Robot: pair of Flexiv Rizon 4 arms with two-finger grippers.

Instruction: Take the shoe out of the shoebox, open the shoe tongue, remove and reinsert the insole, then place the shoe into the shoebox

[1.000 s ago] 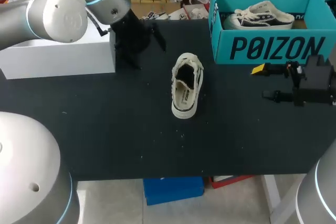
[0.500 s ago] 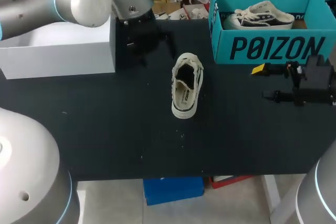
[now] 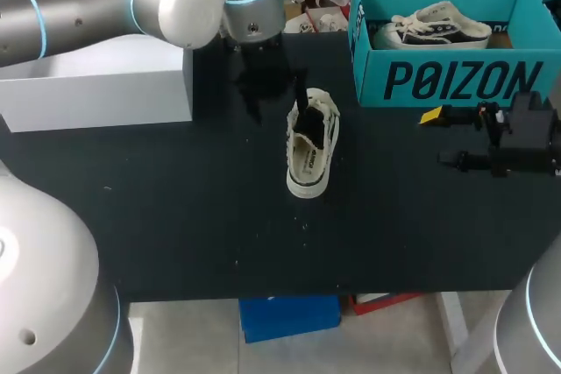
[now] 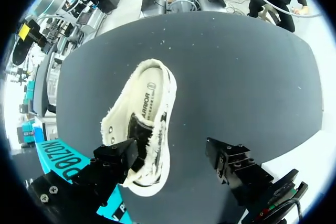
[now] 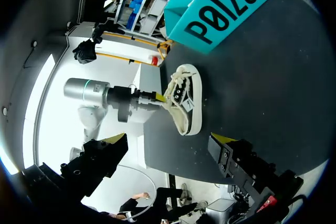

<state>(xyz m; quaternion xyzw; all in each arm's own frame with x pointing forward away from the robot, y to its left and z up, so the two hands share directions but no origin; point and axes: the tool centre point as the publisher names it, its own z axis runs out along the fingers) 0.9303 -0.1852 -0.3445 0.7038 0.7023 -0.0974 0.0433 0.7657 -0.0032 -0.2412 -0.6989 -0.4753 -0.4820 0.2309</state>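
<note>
Ahead of the left hand (image 4: 173, 156), cream shoe (image 4: 144, 114) (laced end nearest), fingers (image 4: 118, 158) apart

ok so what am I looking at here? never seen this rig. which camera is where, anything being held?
It's a two-armed robot at a black table; each arm ends in a two-finger gripper. The overhead picture comes from a fixed camera behind the robot; the two round ones come from a camera on each wrist, looking along the fingers. On the table: a cream shoe on its sole, a teal shoebox with a cream-and-black sneaker inside, and a white box. The left gripper hangs over the shoe's laced end, fingers apart, one by the shoe's edge. The right gripper sits in front of the shoebox, open. Nothing is held.
</note>
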